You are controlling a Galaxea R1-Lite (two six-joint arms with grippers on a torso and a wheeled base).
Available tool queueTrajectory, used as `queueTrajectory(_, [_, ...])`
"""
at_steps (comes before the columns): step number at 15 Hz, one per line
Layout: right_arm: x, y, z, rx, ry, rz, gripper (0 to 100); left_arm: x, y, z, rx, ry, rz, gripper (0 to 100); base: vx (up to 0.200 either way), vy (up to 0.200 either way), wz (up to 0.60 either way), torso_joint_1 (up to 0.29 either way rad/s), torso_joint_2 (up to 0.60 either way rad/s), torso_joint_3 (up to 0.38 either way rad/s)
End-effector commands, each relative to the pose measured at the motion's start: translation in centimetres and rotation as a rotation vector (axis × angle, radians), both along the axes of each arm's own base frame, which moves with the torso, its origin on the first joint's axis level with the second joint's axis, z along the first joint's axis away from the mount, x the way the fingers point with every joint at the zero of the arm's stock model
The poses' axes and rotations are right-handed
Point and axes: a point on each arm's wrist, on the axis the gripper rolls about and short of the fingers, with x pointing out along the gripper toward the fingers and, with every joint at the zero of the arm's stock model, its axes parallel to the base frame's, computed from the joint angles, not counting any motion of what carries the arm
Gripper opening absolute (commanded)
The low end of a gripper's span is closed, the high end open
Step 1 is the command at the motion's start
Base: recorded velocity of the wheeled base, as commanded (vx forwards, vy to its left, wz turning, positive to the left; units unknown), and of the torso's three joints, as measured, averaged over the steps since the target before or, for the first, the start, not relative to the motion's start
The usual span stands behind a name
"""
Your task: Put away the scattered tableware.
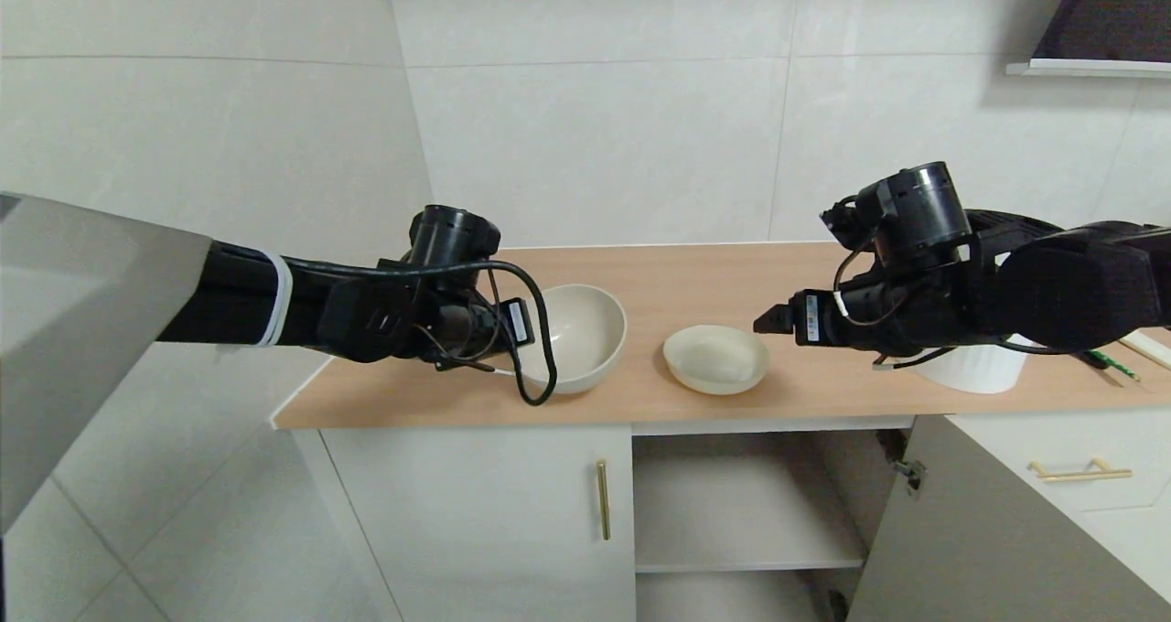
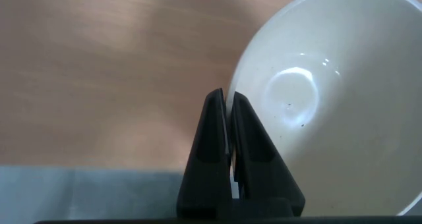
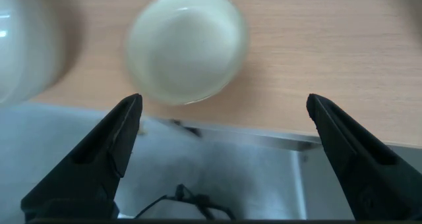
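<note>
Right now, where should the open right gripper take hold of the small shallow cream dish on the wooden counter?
Likely its rim on the right side, coming from above: the small shallow cream dish sits upright, low and handleless, and the right gripper hovers open just there.

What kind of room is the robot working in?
Most likely a home kitchen: a wooden countertop holding a bowl and a dish, white cabinets beneath, and what looks like a range hood on the tiled wall.
</note>
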Motion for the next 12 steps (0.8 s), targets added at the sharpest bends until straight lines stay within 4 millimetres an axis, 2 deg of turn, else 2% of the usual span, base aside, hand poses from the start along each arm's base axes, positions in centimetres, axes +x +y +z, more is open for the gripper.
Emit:
queueTrajectory(1, [1.8,0.6,-2.5,-0.064,0.037,-0.055,100,-2.2,-0.5,1.6,-0.04,-0.009,-0.075,0,0.0,0.0,0.0,0.0,0.0,0.0])
queueTrajectory(6, [4.7,1.7,-6.3,-0.1,0.088,-0.128,100,-2.8,-0.4,2.3,-0.053,-0.02,-0.091,0,0.0,0.0,0.0,0.0,0.0,0.0])
queueTrajectory(7, [5.3,2.0,-7.1,-0.106,0.09,-0.156,100,-3.2,-1.0,2.3,-0.052,-0.016,-0.11,0,0.0,0.0,0.0,0.0,0.0,0.0])
queueTrajectory(12, [6.9,1.7,-8.2,-0.096,0.044,-0.205,100,-3.9,-1.4,2.6,-0.054,-0.021,-0.125,0,0.0,0.0,0.0,0.0,0.0,0.0])
